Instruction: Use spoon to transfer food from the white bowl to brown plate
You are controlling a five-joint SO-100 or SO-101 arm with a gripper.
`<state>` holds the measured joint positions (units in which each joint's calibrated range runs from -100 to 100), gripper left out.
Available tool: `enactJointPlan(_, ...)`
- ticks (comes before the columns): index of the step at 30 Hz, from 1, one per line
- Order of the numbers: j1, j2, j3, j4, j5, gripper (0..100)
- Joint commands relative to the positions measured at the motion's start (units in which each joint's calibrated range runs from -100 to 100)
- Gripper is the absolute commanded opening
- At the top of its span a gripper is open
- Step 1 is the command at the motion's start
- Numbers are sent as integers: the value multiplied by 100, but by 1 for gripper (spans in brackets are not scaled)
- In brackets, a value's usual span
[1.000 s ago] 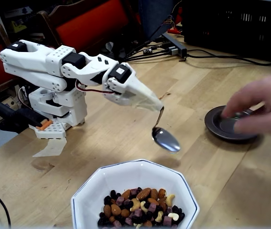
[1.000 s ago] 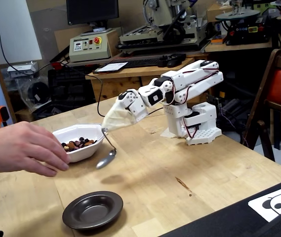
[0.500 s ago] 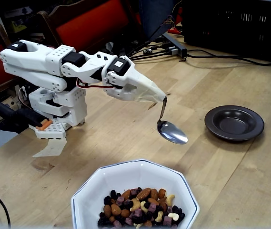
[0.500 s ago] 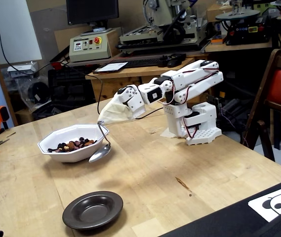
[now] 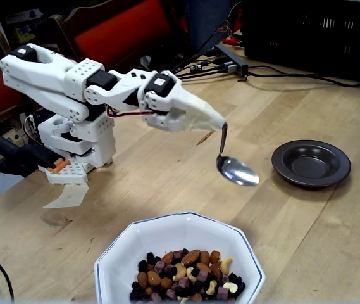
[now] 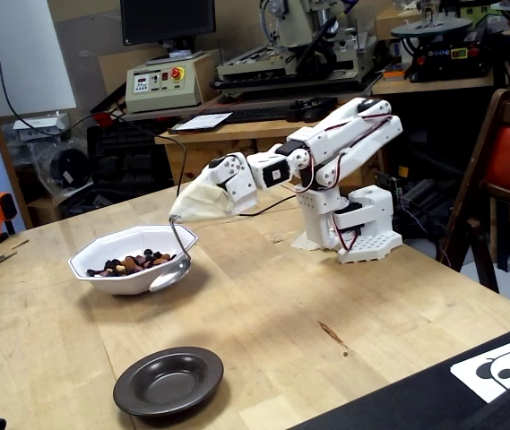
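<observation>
The gripper [image 5: 221,125] is closed on the top of the spoon's thin handle, and the spoon [image 5: 235,166] hangs empty above the table with its oval bowl lowest.

In a fixed view the white bowl [image 5: 148,237] lies at about 7 o'clock from the spoon, with the food [image 5: 187,275] heaped in its near half. The brown plate [image 5: 310,163] sits empty at 3 o'clock, apart from the spoon.

To scoop well, the spoon probably needs to clear the bowl's angled rim, tip its bowl flat, then push through the nut pile.

The other fixed view [image 6: 169,276] puts the spoon just beside the bowl's wall, so a low sweep could knock the rim. Bare wood between bowl and plate leaves room for the carry.
</observation>
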<state>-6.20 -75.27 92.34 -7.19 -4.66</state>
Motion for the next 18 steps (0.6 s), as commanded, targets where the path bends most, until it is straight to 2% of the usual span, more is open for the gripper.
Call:
enactJointPlan(1, -24, 805, -1084, -325, -5, 3)
enactJointPlan(8, -24, 1909, -1446, -1598, -5, 3)
enactJointPlan(18, -24, 3201, -738, -3827, -5, 3)
